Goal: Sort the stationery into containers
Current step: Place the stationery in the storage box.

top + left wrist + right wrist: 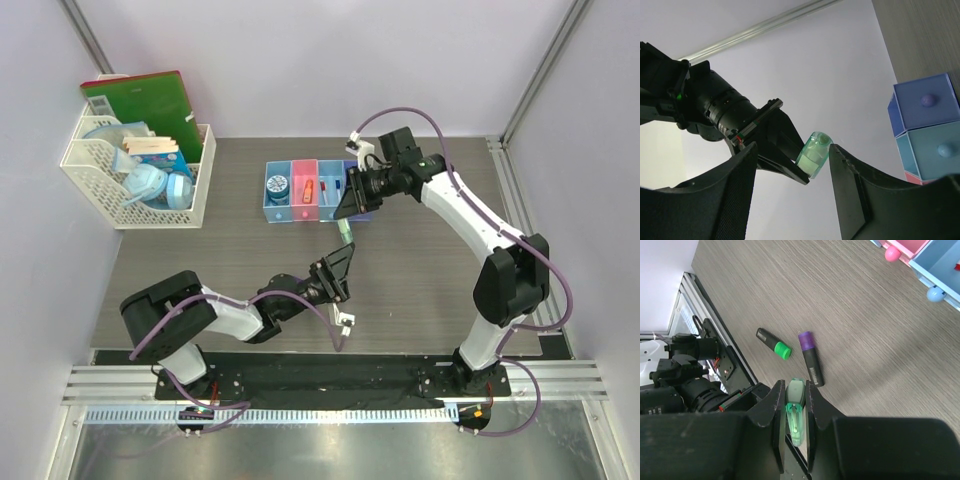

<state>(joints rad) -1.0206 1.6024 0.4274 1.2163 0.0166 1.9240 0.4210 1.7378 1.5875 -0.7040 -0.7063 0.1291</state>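
Right tool (352, 208) is clenched on the pale green pen (796, 407), pads on the barrel partway along, cap end poking out past the fingertips. The pen is in the air over mid counter (200, 290), just on the near side of the right end of the containers (310, 213), which sit at the far edge, centre. Left tool (792, 147) is released, jaws wide, flanking the pen's free end from below; can't tell if either pad touches it. Looks like a hand-over or re-grip, prob. to fix orientation before binning. Handling est.: pen is light, rigid, smooth translucent plastic, round section, so it is slippery and apt to roll or pivot in a two-pad pinch. Not fragile, and a moderate squeeze should do. Best hold is across the barrel near mid-length, pads square to the axis. The tapered tip and domed cap would squirt out. Green-black highlighter (774, 344) and purple-black highlighter (810, 360) lie flat on the counter near each other, not touching, unbinned. Both are stubby, stiff and flat-sided, so an easier pinch across the body.
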